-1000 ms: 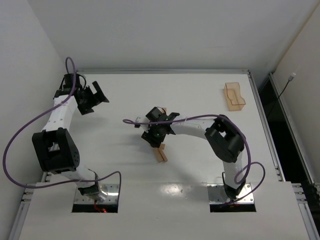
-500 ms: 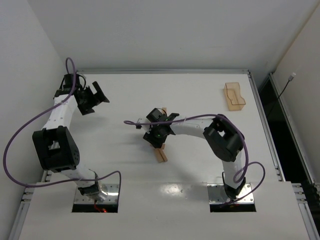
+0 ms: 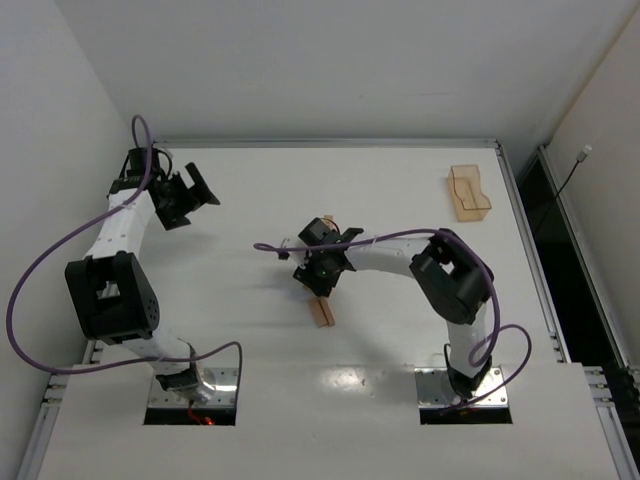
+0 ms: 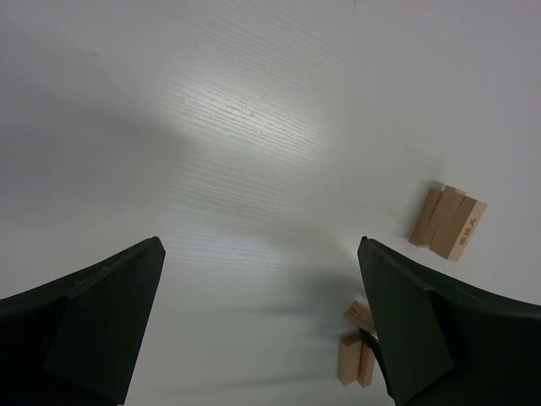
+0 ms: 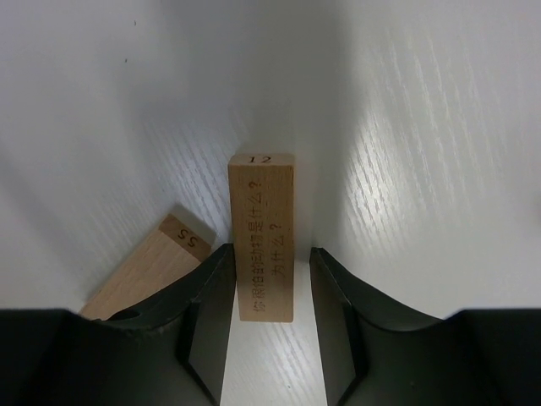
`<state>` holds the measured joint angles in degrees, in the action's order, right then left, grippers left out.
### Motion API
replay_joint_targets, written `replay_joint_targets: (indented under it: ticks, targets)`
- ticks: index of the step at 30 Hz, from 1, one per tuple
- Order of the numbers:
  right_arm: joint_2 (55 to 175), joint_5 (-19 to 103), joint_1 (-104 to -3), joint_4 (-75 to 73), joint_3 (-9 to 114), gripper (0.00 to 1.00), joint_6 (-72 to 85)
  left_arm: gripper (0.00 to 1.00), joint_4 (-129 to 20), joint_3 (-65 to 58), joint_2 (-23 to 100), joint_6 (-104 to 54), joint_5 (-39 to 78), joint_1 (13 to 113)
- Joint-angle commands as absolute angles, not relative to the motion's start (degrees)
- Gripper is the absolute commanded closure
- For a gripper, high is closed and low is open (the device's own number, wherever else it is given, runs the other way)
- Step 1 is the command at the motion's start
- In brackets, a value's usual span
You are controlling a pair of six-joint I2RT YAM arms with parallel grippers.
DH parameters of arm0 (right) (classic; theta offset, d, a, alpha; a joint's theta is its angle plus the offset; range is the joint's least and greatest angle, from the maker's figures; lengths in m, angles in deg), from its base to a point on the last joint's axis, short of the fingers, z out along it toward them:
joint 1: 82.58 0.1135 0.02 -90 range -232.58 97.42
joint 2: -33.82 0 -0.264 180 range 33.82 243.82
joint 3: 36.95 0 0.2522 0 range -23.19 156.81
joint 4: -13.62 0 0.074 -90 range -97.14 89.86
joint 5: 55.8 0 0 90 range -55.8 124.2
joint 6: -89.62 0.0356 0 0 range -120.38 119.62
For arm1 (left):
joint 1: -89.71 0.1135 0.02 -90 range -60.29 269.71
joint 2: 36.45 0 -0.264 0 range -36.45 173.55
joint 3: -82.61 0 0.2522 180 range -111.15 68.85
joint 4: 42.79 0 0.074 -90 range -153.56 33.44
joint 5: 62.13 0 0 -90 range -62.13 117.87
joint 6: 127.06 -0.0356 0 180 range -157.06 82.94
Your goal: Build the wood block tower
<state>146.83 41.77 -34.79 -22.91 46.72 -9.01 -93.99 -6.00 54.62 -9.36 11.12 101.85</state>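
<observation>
Nudged sideways since a second ago, the right gripper (image 5: 270, 250) has its jaws apart around a wood block (image 5: 260, 228) marked 12, with a sliver of gap on one side. A second block (image 5: 156, 269) lies angled just outside one finger. The left gripper (image 4: 260, 254) gapes wide, well apart.

My left arm (image 3: 125, 225) and right arm (image 3: 382, 262) are white tubes with bulky black joints. A purple cable (image 3: 150, 165) loops off each, and the fingers (image 5: 203, 321) are matte black.

Right wrist feed: the middle wood block (image 5: 260, 245) has "12" on its end and two engraved Chinese lines, each ending in "?". The slanted block (image 5: 156, 264) beside it reads "55".
</observation>
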Motion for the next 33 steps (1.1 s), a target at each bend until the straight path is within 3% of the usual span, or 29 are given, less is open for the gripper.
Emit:
replay_joint_targets:
  ticks: [1, 7, 11, 12, 18, 24, 33]
  targets:
    - [143.4, 40.6, -35.0, -24.7, 45.5, 0.63, -9.3, 0.01, -92.3, -8.1, 54.9, -8.4, 10.2, 102.7]
    - [141.7, 40.0, -35.0, -25.3, 44.9, 0.65, -9.3, 0.01, -91.8, -7.6, 54.9, -8.4, 9.1, 102.7]
    - [141.1, 40.0, -34.5, -25.8, 44.9, 0.78, -9.3, 0.01, -91.8, -7.6, 54.9, -7.9, 9.1, 102.7]
    - [141.1, 40.0, -34.5, -25.8, 45.4, 0.86, -9.3, 0.01, -91.8, -7.6, 54.9, -7.9, 9.1, 102.7]
    - [142.3, 40.0, -34.5, -26.4, 47.0, 1.0, -9.3, 0.01, -91.8, -7.6, 54.9, -7.9, 9.1, 102.7]
    - [140.1, 40.5, -34.5, -29.2, 51.3, 1.0, -7.1, 0.01, -91.8, -7.6, 55.4, -7.9, 9.9, 102.7]
    - [136.3, 38.5, -34.5, -36.5, 60.2, 1.0, 8.7, 0.04, -91.8, -5.0, 52.8, -7.4, 11.9, 102.7]
